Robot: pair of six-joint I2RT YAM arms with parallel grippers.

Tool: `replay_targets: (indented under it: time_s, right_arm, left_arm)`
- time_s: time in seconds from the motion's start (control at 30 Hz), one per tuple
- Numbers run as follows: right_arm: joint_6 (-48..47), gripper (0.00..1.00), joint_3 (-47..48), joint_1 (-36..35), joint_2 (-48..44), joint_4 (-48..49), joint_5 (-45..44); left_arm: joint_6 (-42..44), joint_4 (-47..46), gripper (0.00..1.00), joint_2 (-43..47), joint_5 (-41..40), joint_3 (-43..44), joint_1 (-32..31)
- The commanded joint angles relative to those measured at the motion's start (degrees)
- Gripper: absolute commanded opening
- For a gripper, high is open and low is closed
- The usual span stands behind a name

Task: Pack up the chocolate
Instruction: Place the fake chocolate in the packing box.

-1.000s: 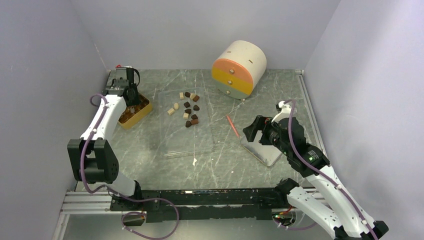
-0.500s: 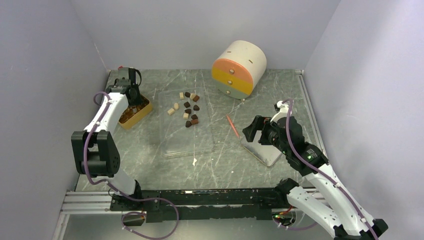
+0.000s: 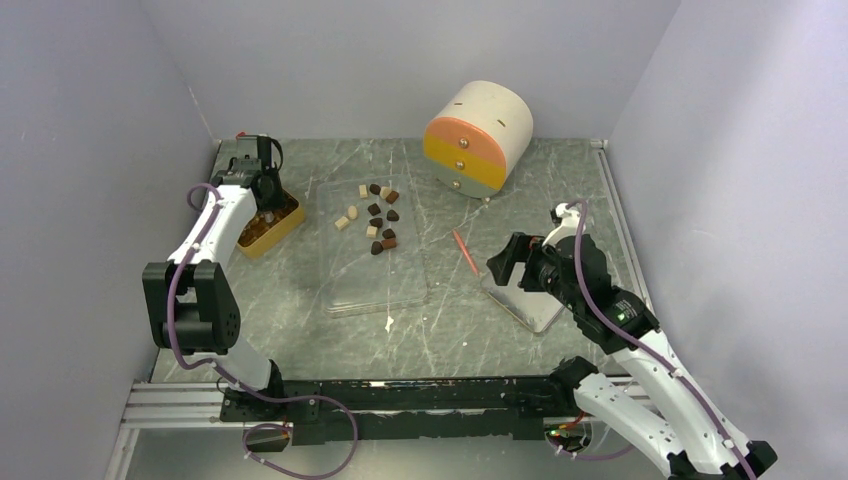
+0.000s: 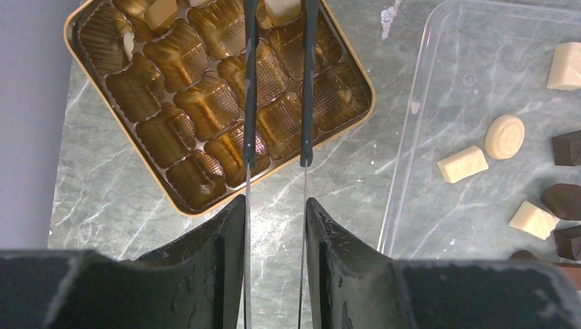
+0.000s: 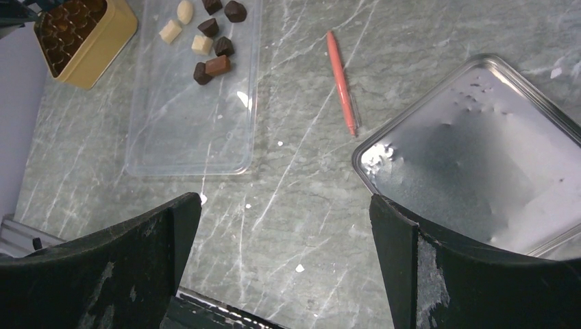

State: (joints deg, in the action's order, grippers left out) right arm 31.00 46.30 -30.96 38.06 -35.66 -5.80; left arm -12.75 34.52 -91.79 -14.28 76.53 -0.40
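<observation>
Loose chocolate pieces (image 3: pixel 378 215), dark, brown and cream, lie at the far end of a clear plastic tray (image 3: pixel 380 285). They also show in the left wrist view (image 4: pixel 462 164) and the right wrist view (image 5: pixel 209 48). My left gripper (image 3: pixel 265 190) hovers over the golden compartmented tray (image 3: pixel 287 222). Its fingers (image 4: pixel 229 226) stand a narrow gap apart, and two thin blades reach from them over the tray (image 4: pixel 366 89). A cream piece (image 4: pixel 281 8) lies between the blades at the frame edge. My right gripper (image 3: pixel 505 262) is wide open and empty above the table (image 5: pixel 284 205).
A thin orange-red stick (image 3: pixel 465 250) lies between the clear tray and a flat metal lid (image 3: pixel 525 305). A round cream and orange container (image 3: pixel 478 137) stands at the back. Walls close in on three sides.
Over the last second my left gripper moved only slightly over the golden tray, then held still. The right arm has barely moved.
</observation>
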Motion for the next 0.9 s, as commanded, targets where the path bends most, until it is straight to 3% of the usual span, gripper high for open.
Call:
replay_targets:
  time_s: [0.0, 0.5, 0.67, 0.87]
  right_arm:
    - [-0.4, 0.99, 2.4, -0.2, -1.0, -0.2, -1.5]
    - [0.4, 0.99, 2.0, -0.2, -2.1, -0.7, -1.1]
    - [0.4, 0.99, 2.0, -0.2, -2.1, -0.7, -1.6]
    - [0.5, 0.99, 2.1, -0.2, -1.5, -0.4, -1.3]
  left_arm:
    - [0.0, -2.1, 0.39, 1.1, 0.4, 2.5, 0.2]
    - [0.3, -0.9, 0.38, 5.4, 5.0, 2.6, 0.2]
    - [1.4, -0.3, 0.38, 6.3, 13.2, 2.5, 0.2]
    - [2.9, 3.2, 0.38, 5.5, 14.6, 4.9, -2.9]
